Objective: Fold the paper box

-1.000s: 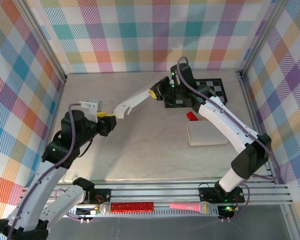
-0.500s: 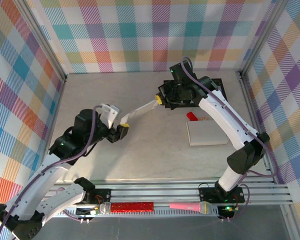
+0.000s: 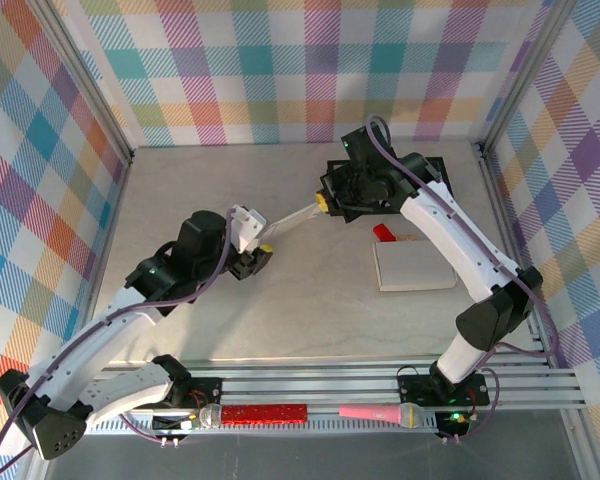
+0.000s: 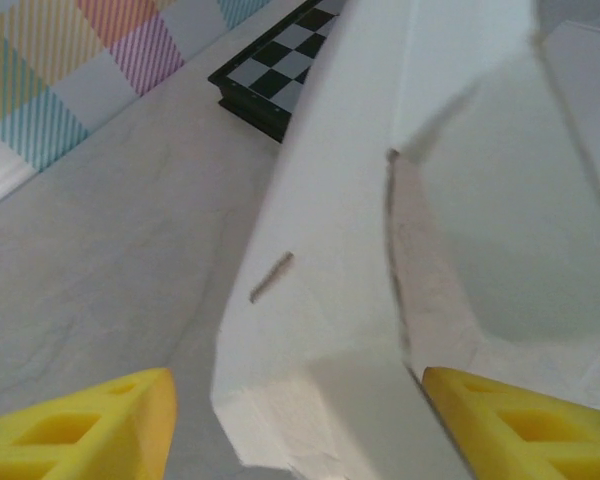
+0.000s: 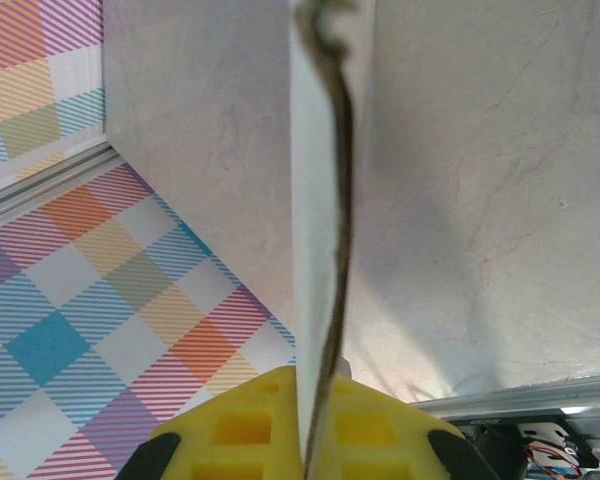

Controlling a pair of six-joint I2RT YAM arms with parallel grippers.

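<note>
My right gripper [image 3: 323,203] clamps the flat white paper box [image 3: 292,222] aloft so that my half-open, empty left gripper [image 3: 262,252] can straddle its free 8 o'clock end.

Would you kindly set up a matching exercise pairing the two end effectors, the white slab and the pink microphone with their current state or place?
Things:
1. left end effector
2. right end effector
3. white slab
4. pink microphone

States or places:
A. lying on the front rail
B. shut on the paper sheet
C. open around the sheet's end
D. flat on the table beside the red object

Pairs: 1-C, 2-B, 3-D, 4-A.
</note>
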